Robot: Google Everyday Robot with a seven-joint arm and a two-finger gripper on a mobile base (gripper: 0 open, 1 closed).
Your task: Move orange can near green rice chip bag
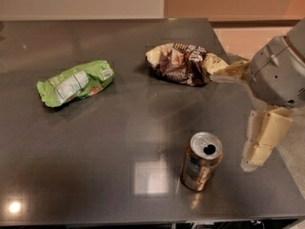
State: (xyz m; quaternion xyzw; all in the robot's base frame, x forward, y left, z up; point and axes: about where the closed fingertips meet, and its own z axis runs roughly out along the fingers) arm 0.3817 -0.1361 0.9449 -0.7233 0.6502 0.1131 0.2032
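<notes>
The orange can [201, 161] stands upright on the dark table [119, 142], near the front right, its silver top opened. The green rice chip bag [75, 82] lies flat at the left middle of the table, far from the can. My gripper [230, 122] comes in from the right edge, just right of the can and slightly above it. It is open and empty. One beige finger [226, 72] reaches left toward the brown bag and the other finger [263, 140] hangs down beside the can.
A crumpled brown-and-cream snack bag [183, 63] lies at the back right of the table. The table's right edge [286, 175] runs just under my gripper, and the front edge is close below the can.
</notes>
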